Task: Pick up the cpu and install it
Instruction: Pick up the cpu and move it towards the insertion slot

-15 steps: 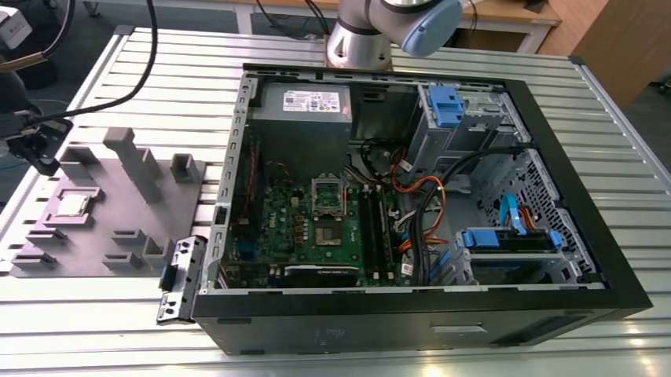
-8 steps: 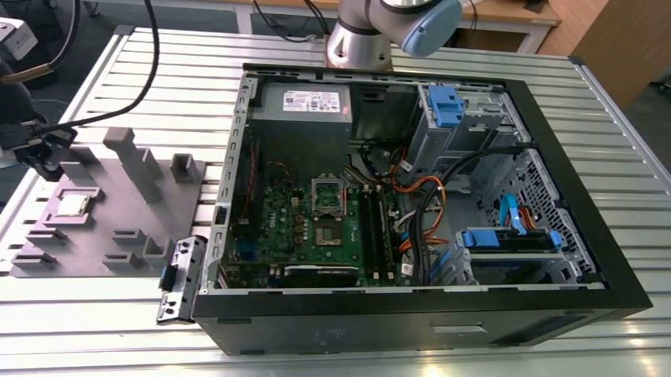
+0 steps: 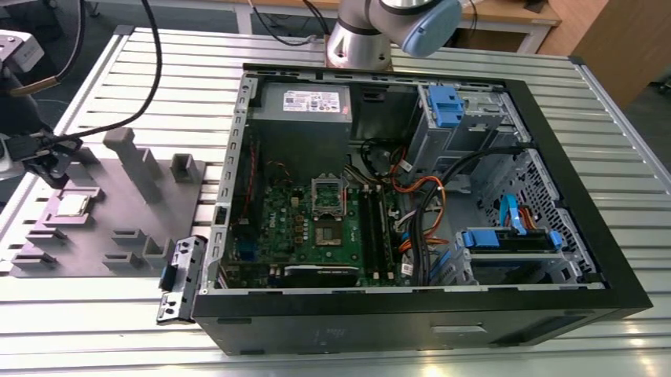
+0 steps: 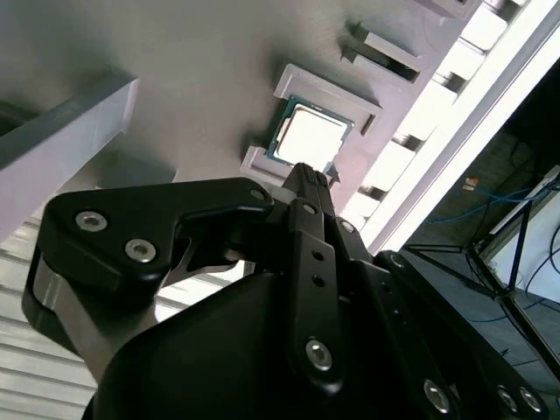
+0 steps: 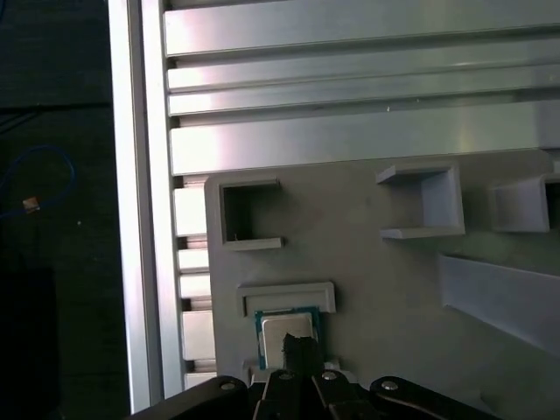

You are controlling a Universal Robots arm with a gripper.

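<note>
One black gripper (image 5: 300, 346), closed and empty, hangs close above one flat, square, silver-topped cpu (image 5: 278, 328). The cpu lies in a walled recess of one matte grey plastic tray (image 3: 110, 224) at the left of the exterior view. The tray sits on one ribbed aluminium table (image 3: 157, 78). One open black computer case (image 3: 419, 312) occupies centre-right.

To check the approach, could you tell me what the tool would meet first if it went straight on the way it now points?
Most likely the cpu: in both wrist views the tool points at its silver top, seated in the grey tray. The gap between them is unclear.
</note>
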